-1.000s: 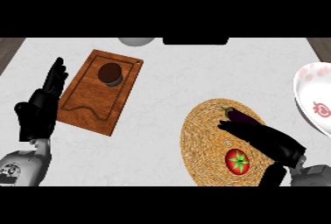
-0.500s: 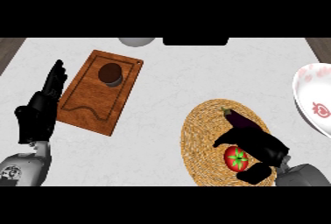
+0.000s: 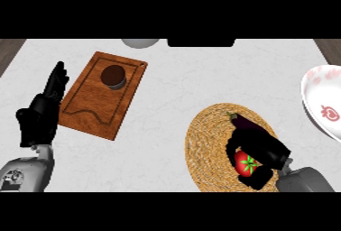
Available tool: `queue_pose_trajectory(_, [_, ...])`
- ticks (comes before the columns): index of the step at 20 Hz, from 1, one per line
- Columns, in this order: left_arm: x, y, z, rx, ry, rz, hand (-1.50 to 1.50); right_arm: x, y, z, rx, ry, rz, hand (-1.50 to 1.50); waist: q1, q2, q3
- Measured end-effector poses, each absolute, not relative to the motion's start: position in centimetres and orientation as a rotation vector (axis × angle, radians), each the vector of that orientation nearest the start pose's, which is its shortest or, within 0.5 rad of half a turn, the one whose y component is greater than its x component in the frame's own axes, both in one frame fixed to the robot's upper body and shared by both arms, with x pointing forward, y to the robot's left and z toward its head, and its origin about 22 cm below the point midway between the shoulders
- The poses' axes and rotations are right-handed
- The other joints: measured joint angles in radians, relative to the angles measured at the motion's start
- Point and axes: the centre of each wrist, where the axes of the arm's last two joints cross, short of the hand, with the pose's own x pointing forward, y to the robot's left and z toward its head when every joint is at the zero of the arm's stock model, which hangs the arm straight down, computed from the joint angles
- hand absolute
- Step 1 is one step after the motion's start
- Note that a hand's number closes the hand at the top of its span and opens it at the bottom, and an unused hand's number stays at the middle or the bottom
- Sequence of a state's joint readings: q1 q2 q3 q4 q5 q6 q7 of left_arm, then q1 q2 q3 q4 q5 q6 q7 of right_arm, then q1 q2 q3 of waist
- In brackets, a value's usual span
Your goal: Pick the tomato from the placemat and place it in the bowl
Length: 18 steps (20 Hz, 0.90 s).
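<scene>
My right hand [image 3: 261,149] sat over the woven placemat [image 3: 206,140], curled round the tomato [image 3: 246,164]; an eggplant [image 3: 241,122] lay just beyond my fingers, on the mat side facing the bowl [image 3: 321,106]. Bare counter [image 3: 180,90] ran between mat and bowl at the right edge. Wide open counter lay between the mat and the wooden board [image 3: 100,101]. My left hand [image 3: 41,113] rested beside the board's left edge. A grey object [image 3: 140,43] sat at the far edge.
</scene>
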<state>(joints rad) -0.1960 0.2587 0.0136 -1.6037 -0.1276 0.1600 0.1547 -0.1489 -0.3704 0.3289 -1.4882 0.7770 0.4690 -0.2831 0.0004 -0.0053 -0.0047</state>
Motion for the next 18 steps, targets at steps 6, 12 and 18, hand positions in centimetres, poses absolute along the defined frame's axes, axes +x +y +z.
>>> queue_pose_trajectory(6, [28.5,27.1,7.8,0.411,-1.639,-0.157,0.0,21.7,-19.0,1.3,-0.282,-1.301,1.472,1.5,-0.016,-0.008,-0.005])
queue_pose_trajectory(12, [28.5,27.1,7.7,0.411,-1.635,-0.152,0.0,14.9,-13.3,3.5,-0.356,-1.307,1.384,1.5,-0.018,-0.003,0.001])
queue_pose_trajectory(18, [28.5,27.2,7.8,0.412,-1.634,-0.15,0.0,11.4,-12.5,8.2,-0.372,-1.486,1.111,1.5,-0.021,-0.001,0.004])
